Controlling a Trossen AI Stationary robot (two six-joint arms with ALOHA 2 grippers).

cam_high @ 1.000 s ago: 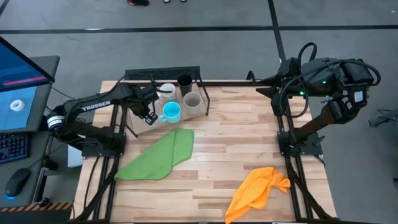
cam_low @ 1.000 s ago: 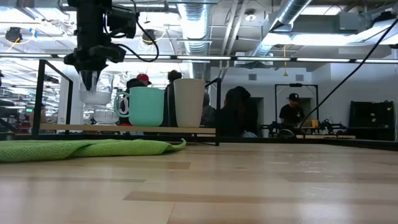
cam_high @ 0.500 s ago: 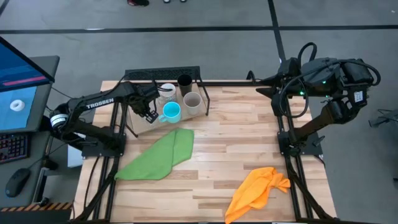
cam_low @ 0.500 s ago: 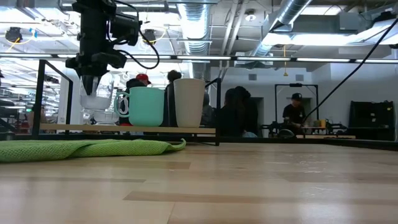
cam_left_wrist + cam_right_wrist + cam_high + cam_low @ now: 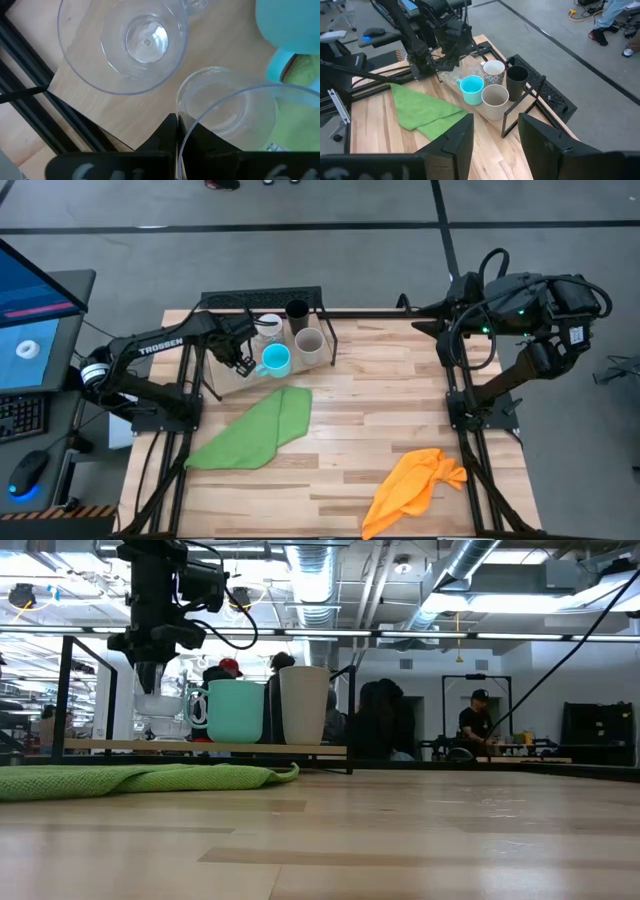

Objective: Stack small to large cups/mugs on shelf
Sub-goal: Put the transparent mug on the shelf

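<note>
— What can be made out at the shelf (image 5: 232, 385)?

— The left gripper (image 5: 240, 362) is held over its left end, beside the blue mug (image 5: 275, 360). In the left wrist view a clear glass (image 5: 227, 107) is seen pinched at its rim by the fingers (image 5: 171, 131), which are closed narrowly on the wall; the glass is cut off at the frame edge. A second glass (image 5: 123, 42) is seen standing just beside it on the board.

— Is the held glass resting on the board?

— No. In the low view its base is in sight below the fingers, above the board.

— And the other cups?

— The white mug (image 5: 268, 326) and black cup (image 5: 297, 310) are set at the back by the wire frame, the beige cup (image 5: 309, 343) just right of the blue mug. In the low view the black cup is mostly hidden behind the beige one.

— The right gripper (image 5: 493, 142)?

— It is held over the right part of the table, near the back edge, fingers spread apart and nothing between them. A green cloth (image 5: 255, 430) and an orange cloth (image 5: 413, 485) are laid on the table (image 5: 380, 400).
</note>
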